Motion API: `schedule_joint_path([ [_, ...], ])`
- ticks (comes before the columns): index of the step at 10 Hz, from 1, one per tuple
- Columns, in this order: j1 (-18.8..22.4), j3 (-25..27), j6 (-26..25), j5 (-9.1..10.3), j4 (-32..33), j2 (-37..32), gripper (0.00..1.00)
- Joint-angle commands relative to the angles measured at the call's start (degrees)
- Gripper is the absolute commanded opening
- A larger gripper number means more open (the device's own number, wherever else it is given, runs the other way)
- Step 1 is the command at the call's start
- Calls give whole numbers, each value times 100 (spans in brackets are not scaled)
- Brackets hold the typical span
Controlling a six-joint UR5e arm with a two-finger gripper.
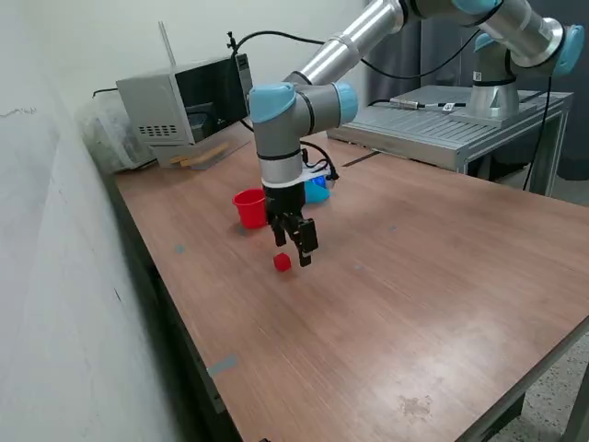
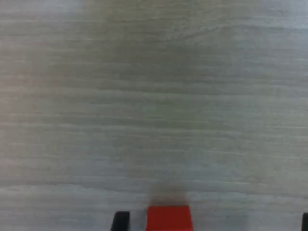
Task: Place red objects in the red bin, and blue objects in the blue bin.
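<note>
Matt wood-grain table [image 1: 386, 276], glossy plastic red cup [image 1: 248, 208]

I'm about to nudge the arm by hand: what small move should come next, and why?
Probably a small shift left to centre over the cube, then down. The gripper hangs open just above the table, and in the wrist view the red cube sits between its fingers. Lowering should bring the fingers around the cube before closing; the red cup waits just behind.

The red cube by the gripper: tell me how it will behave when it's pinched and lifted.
The red cube has flat faces and sits square on the table, so it probably won't roll. It looks solid and tiny, likely stiff and light. Being so small beside the gripper, it might twist or slip out if pinched off-center.
</note>
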State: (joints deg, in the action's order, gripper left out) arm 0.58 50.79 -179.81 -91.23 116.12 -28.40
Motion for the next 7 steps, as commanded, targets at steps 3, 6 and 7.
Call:
schedule_joint_path([
  [3, -6, -42, 323, -35, 7, 37, 100],
  [6, -14, -34, 402, -114, 288, 37, 100],
  [7, -32, -42, 385, -123, 297, 37, 100],
])
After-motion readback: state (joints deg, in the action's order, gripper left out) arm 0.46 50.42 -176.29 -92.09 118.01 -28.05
